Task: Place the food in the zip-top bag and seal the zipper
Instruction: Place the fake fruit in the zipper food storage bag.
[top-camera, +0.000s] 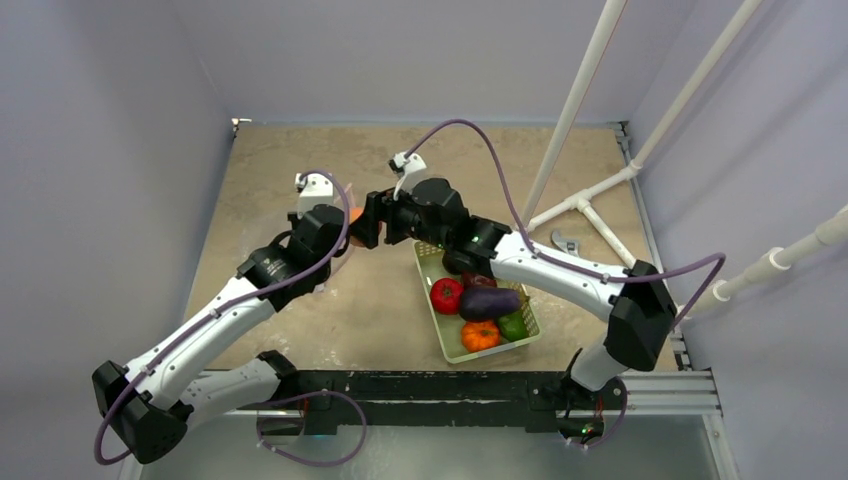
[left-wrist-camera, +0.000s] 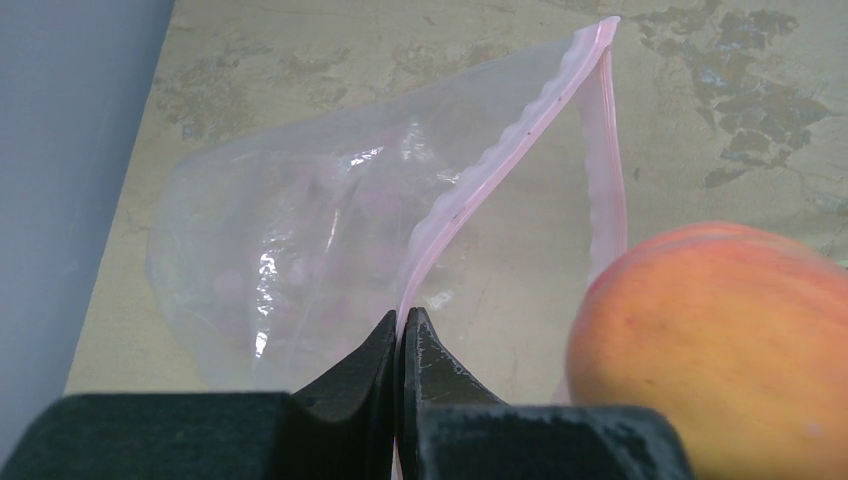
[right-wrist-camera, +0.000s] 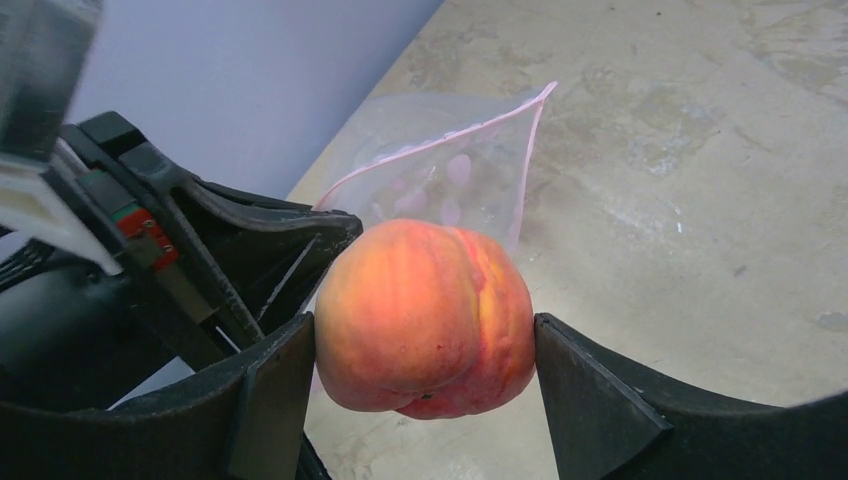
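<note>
My left gripper (left-wrist-camera: 402, 318) is shut on the pink zipper (left-wrist-camera: 500, 150) of the clear zip-top bag (left-wrist-camera: 300, 230), holding one lip up so the mouth gapes open. My right gripper (right-wrist-camera: 425, 330) is shut on the peach (right-wrist-camera: 425, 315) and holds it above the table just in front of the bag's mouth (right-wrist-camera: 450, 170). The peach also shows at the right of the left wrist view (left-wrist-camera: 720, 350). In the top view both grippers meet at mid-table, left (top-camera: 335, 225) and right (top-camera: 372, 225). A red tomato (top-camera: 446, 295), purple eggplant (top-camera: 488, 302), orange pumpkin (top-camera: 480, 336) and green piece (top-camera: 513, 326) lie in the basket.
The pale green basket (top-camera: 450, 352) stands right of centre under the right arm. White pipes (top-camera: 580, 90) rise at the back right, with a metal wrench (top-camera: 567, 242) on the table beside them. Walls close the left and back sides.
</note>
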